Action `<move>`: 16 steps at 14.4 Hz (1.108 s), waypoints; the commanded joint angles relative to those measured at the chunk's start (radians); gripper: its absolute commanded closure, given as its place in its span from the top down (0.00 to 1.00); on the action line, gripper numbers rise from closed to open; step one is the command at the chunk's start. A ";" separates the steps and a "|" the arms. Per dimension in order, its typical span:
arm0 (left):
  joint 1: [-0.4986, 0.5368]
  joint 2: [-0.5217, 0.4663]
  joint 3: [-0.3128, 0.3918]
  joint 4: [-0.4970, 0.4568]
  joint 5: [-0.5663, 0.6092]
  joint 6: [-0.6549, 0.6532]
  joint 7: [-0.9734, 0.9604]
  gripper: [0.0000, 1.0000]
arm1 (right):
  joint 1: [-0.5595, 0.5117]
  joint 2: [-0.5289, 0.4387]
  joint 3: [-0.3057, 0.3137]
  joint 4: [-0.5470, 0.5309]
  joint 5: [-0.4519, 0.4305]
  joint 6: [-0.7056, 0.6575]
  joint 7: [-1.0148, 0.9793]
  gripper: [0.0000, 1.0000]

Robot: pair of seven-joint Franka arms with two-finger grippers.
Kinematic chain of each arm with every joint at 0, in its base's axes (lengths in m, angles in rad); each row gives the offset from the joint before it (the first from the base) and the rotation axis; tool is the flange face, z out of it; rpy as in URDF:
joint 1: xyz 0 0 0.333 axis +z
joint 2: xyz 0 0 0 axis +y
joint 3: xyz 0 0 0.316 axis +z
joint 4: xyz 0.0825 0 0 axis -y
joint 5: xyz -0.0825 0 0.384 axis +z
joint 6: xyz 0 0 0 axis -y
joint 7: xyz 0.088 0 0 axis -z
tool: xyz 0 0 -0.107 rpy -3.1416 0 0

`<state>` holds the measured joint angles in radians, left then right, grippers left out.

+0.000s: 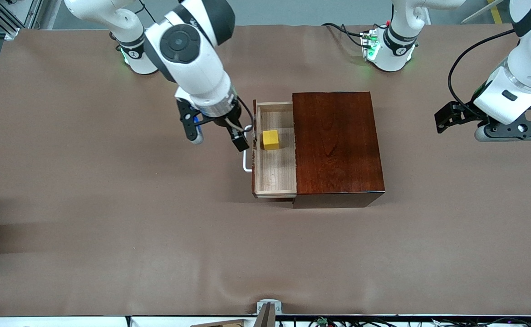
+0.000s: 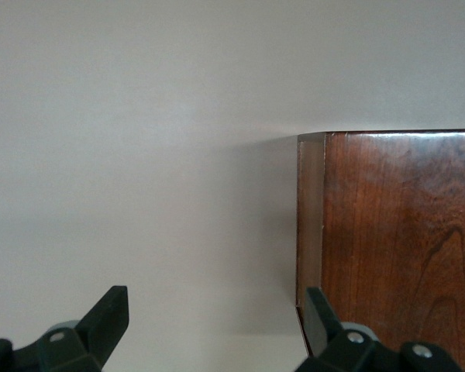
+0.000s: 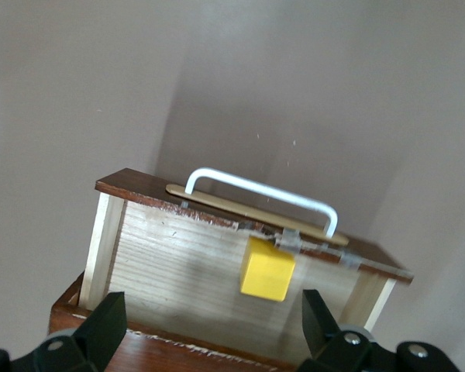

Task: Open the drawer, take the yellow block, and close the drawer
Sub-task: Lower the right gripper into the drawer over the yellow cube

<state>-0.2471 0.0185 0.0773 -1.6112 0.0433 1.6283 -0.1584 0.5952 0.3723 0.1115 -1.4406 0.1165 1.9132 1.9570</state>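
**Reaching in for the yellow block**

Front view: the drawer (image 1: 274,175) is standing open, the yellow block (image 1: 271,140) lying inside near the handle (image 1: 246,161). The right gripper (image 1: 218,135) is hanging wide open above the handle; it should centre over the block before descending.

Left wrist view: the left gripper (image 2: 217,329) is waiting wide open beside the box (image 2: 395,240).

Right wrist view: the fingers (image 3: 105,329) are framing the block (image 3: 267,269).

a brown cloth-like sheet (image 1: 111,218) covers the table, slightly wrinkled at the edge nearest the front camera. a small grey bracket (image 1: 269,309), perhaps a mount, sits at that edge.
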 commanded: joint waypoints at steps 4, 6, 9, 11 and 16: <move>0.012 -0.025 -0.002 -0.026 0.010 0.007 0.072 1.00 | 0.051 0.100 -0.009 0.074 0.011 -0.010 0.135 1.00; 0.012 -0.029 -0.002 -0.026 0.009 0.005 0.076 1.00 | 0.061 0.129 -0.009 0.081 0.012 0.003 0.210 1.00; 0.012 -0.028 -0.002 -0.032 0.009 0.005 0.074 1.00 | 0.077 0.177 -0.007 0.127 0.012 0.007 0.290 1.00; 0.009 -0.026 -0.002 -0.032 0.009 0.005 0.074 1.00 | 0.107 0.210 -0.009 0.149 0.011 0.024 0.313 1.00; 0.011 -0.029 -0.004 -0.033 0.009 0.004 0.076 1.00 | 0.141 0.231 -0.012 0.143 -0.038 0.036 0.326 1.00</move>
<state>-0.2421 0.0181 0.0790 -1.6188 0.0433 1.6281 -0.1063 0.7273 0.5875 0.1096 -1.3288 0.1054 1.9564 2.2633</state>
